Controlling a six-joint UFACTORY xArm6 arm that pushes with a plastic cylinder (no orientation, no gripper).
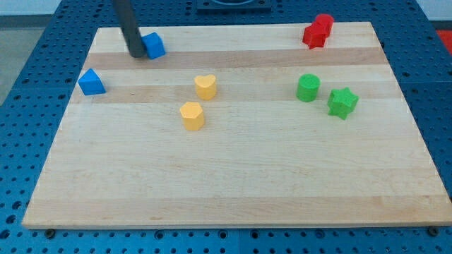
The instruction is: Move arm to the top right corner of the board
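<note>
1. My tip (135, 53) is seen near the top left of the wooden board (233, 183), touching or just beside the left face of a blue cube (154, 45).
2. No gripper is carried; the rod ends bare, grasping nothing.
3. The board's top right corner (369, 25) lies well apart, toward the view's right.
4. Two red blocks (318, 31), touching, sit near that corner.
5. A blue triangular block (91, 82), a yellow heart (205, 87), a yellow hexagonal block (191, 115), a green cylinder (308, 88) and a green star (342, 102) are spread over the board.
</note>
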